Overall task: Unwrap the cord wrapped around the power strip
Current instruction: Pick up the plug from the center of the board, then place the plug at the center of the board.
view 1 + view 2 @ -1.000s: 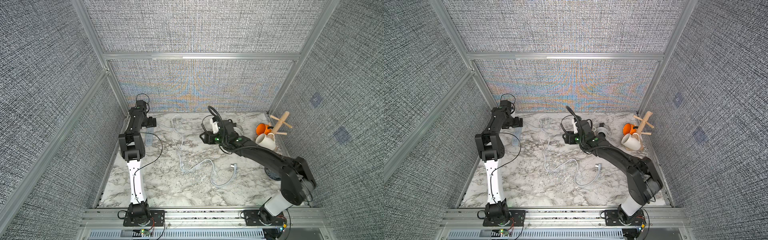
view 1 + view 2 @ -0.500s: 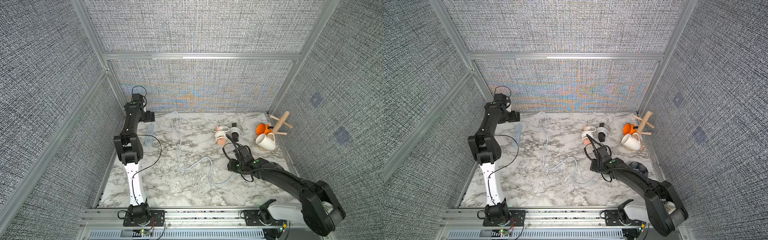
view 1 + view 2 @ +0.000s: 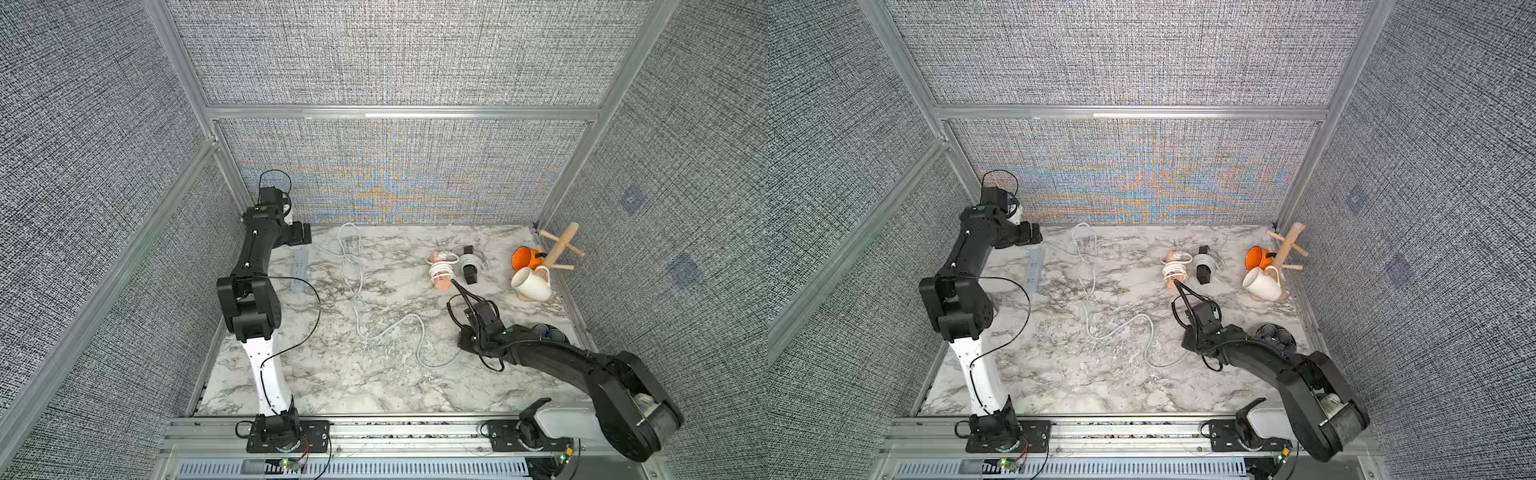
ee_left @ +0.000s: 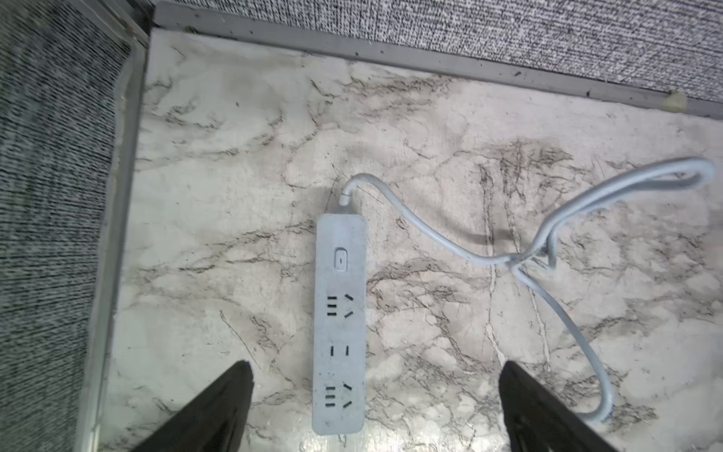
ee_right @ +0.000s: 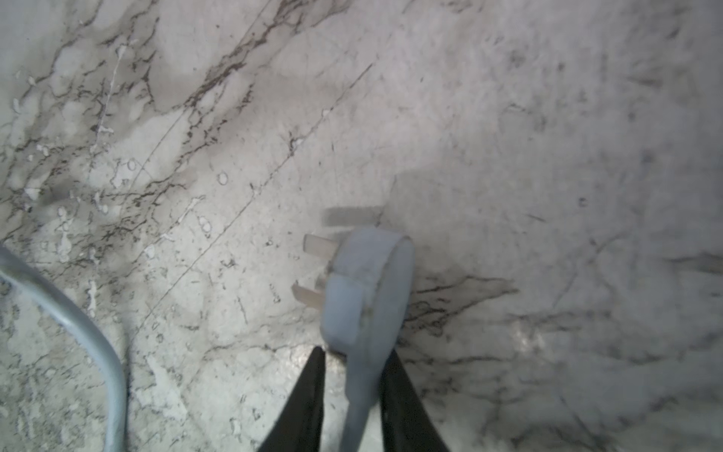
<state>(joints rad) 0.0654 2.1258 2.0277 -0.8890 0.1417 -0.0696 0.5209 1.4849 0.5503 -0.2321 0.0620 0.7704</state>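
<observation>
Power strip — sockets face up — cord trails loose.

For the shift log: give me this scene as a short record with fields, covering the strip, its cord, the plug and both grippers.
power strip: flat on the table, sockets up, no cord around it
cord: loose, snaking across the table
plug: prongs bare, at the cord's free end
left gripper: open above the power strip, not touching
right gripper: closing around the plug's neck
elsewhere: two wound cable bundles, mug rack
</observation>
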